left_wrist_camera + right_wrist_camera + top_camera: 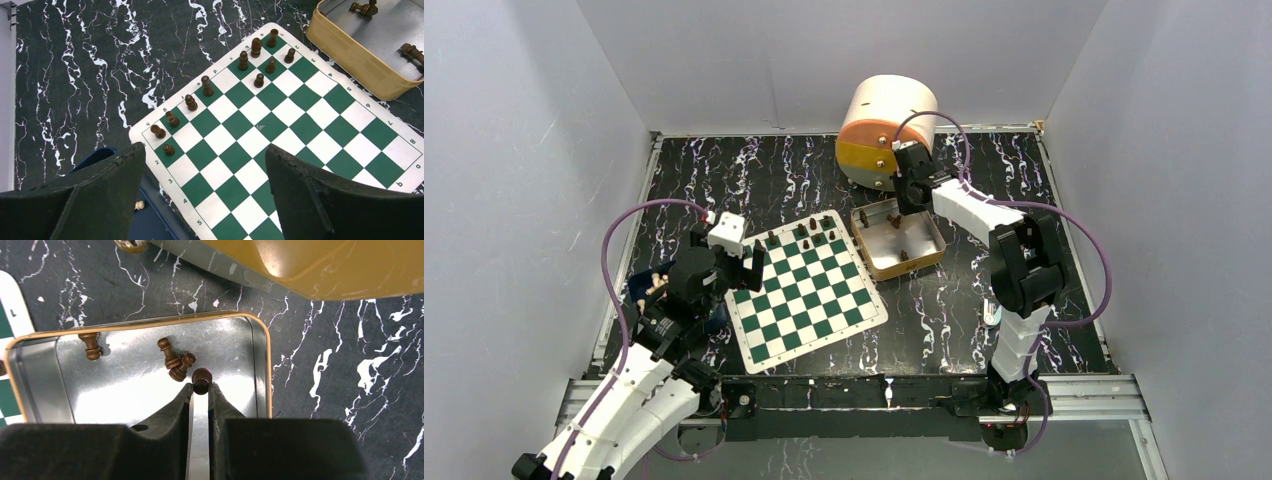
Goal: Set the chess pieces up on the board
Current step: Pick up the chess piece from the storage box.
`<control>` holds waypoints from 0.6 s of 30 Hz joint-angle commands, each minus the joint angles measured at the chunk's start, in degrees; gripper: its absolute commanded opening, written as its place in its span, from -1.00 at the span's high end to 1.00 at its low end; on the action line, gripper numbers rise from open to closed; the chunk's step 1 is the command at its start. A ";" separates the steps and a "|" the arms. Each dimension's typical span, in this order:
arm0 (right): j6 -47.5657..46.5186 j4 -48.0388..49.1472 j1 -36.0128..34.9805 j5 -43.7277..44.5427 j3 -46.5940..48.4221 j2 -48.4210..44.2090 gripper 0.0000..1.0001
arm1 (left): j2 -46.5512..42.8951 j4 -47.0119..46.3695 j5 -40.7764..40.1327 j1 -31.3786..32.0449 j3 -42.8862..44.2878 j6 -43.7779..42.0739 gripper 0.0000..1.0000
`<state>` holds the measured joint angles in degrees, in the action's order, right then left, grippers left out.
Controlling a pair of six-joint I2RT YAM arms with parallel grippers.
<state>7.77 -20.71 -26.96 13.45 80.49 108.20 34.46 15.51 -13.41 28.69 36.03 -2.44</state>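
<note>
Your right gripper (201,388) pinches one chess piece (201,375) lying in the tray (269,370), likely so it can go to the board (280,130). Your left gripper (205,150) hangs wide open, holding nothing, above the board.

The black, white-veined table (944,320) carries the checkered board (824,310). A tan tray (914,268) lies just right of the board. A round cream-and-orange container (884,125) sits beyond the board, and a blue thing (152,220) lies at its left edge.

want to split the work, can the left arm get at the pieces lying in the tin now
Probably not. The right gripper is down in the tin, jaws shut on a pawn beside the loose pieces, and the left gripper hangs open across the board from it.
</note>
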 commanded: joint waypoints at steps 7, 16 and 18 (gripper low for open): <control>1.64 -2.98 -1.50 -4.29 4.15 -7.65 0.59 | -1.94 -0.06 -2.42 0.19 0.28 2.02 -0.69; 3.94 -0.78 -9.43 -8.54 5.07 -10.11 0.58 | -3.39 1.76 -1.04 0.14 3.11 5.70 -0.66; 4.57 -0.80 -12.24 -7.89 6.70 -9.10 0.58 | -5.01 2.86 -1.05 0.15 4.23 6.96 -0.66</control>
<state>10.35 -23.86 -35.05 6.87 82.87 100.44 32.42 17.04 -14.41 28.69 36.34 1.87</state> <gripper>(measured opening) 0.211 0.832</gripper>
